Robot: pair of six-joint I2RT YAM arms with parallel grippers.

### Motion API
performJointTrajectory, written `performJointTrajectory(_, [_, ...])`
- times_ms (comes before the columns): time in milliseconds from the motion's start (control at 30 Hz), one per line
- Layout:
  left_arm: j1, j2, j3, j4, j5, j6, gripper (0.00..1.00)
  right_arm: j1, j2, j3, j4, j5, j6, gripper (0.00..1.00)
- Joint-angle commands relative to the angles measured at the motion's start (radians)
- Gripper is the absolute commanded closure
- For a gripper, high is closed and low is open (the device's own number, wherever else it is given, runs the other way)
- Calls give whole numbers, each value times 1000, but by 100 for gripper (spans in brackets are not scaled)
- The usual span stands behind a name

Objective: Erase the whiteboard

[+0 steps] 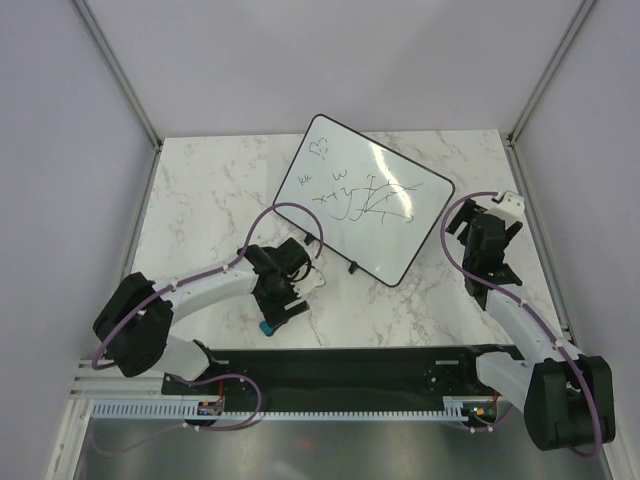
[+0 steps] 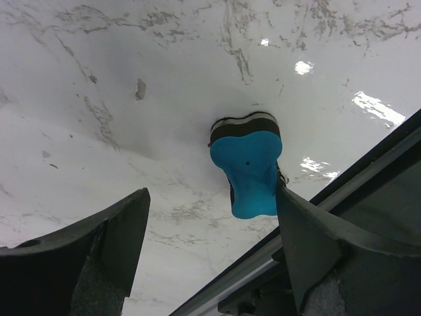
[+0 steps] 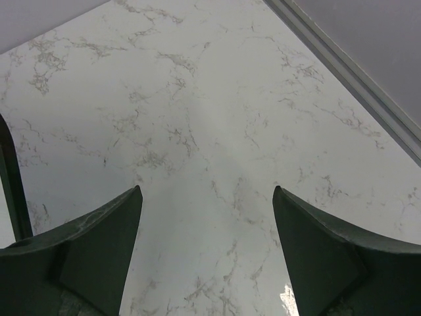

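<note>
The whiteboard point(image 1: 365, 200) lies on the surface point(image 1: 220, 190), scribbles illegible except a heart and "W". Off its near edge, left fingers point(image 2: 99, 243) spread by a blue eraser point(image 2: 248, 164); right fingers point(image 3: 85, 243) spread beside its right corner.

Lab test cell: grey panel walls point(image 1: 60, 150), aluminium posts point(image 1: 116, 72), marble-look table point(image 1: 215, 190).

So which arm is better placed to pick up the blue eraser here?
Left. The left pincer is open with the blue bone-shaped eraser between its fingers on the white marble table. The right pincer, also open, hangs over bare marble beside the scribbled white rectangular whiteboard, no eraser in its view.
</note>
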Motion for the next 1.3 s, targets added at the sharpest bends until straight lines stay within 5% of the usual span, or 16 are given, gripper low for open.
performJointTrajectory(0, [-2,16,28,24,-15,-23,17,-3,2,16,-16,-31,15,12])
performJointTrajectory(333, [0,28,20,-1,134,23,20,-2,-21,5,-20,-5,-2,12])
performJointTrajectory(500, [0,45,13,14,128,20,41,-2,-18,7,-22,-6,0,12])
performJointTrajectory(933, [-2,62,-21,45,137,25,59,-2,-7,19,-28,-136,-11,11])
performJointTrajectory(1033, [0,57,-32,51,119,26,74,-2,-20,25,-42,-203,-37,11])
performJointTrajectory(1100, [-2,30,-32,53,108,26,96,-2,-32,37,-69,-275,-62,11])
performJointTrajectory(1267, [18,-70,-26,79,44,26,98,-21,-47,80,-175,-419,-83,11])
